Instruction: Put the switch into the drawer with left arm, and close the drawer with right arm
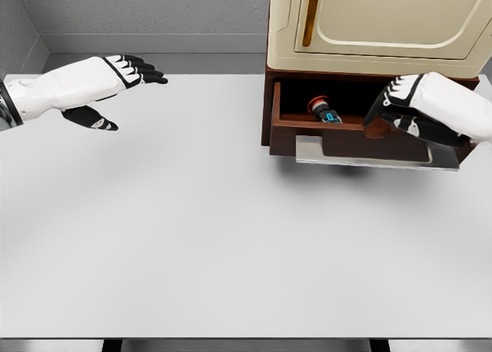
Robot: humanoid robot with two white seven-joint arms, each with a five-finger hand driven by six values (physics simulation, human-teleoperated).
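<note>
Red-capped switch (324, 110) lies in open brown wooden drawer (338, 124); right hand (400, 110) fingers curled on drawer front. Left hand (115, 79) spread, empty, above white counter (192, 229).

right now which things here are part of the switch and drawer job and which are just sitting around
Part of the job:
- switch, already lying inside the drawer
- drawer, still open
- right hand, at the drawer front
- left hand, open and empty over the table

Just there:
- cream cabinet above the drawer
- white table
</note>
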